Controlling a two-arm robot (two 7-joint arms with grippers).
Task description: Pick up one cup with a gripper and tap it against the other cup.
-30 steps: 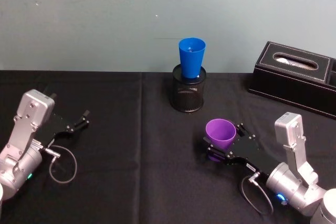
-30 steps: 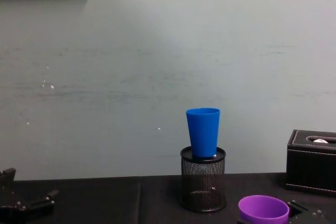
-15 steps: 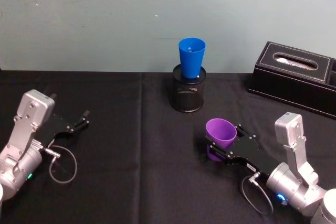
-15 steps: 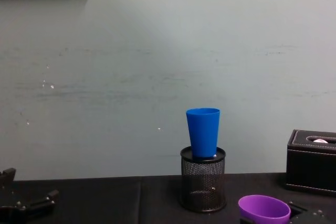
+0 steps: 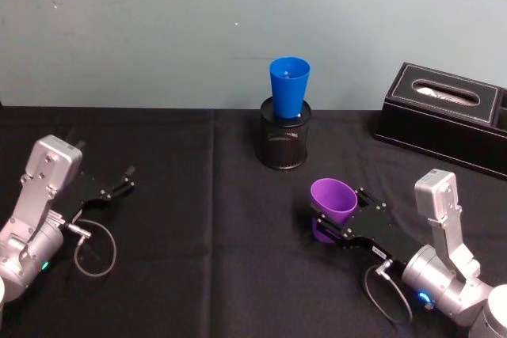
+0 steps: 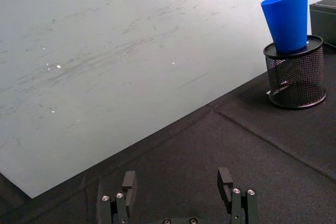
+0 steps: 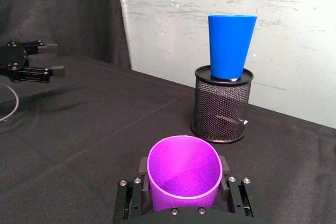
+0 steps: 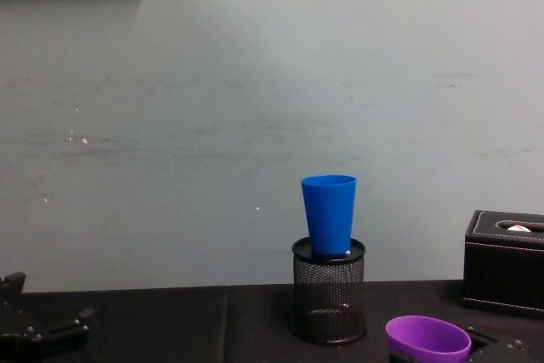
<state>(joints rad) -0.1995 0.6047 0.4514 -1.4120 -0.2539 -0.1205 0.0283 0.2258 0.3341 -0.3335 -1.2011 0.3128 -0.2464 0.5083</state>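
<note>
Black-clothed surface (image 5: 198,211) under a pale wall: purple tumbler (image 5: 333,199) grasped, tap not yet made.
The right gripper (image 5: 326,225), low at near right, has its fingers closed on the purple tumbler's lower body, mouth tilted forward. The blue tumbler (image 5: 289,85) stands well apart on the upturned mesh pen holder (image 5: 283,144). The left gripper (image 5: 123,180) rests far left, fingers open.

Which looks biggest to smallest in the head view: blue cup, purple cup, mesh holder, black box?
1. black box
2. mesh holder
3. blue cup and purple cup: these look alike, and the purple one is nearer the camera, so I won't rank them.
</note>
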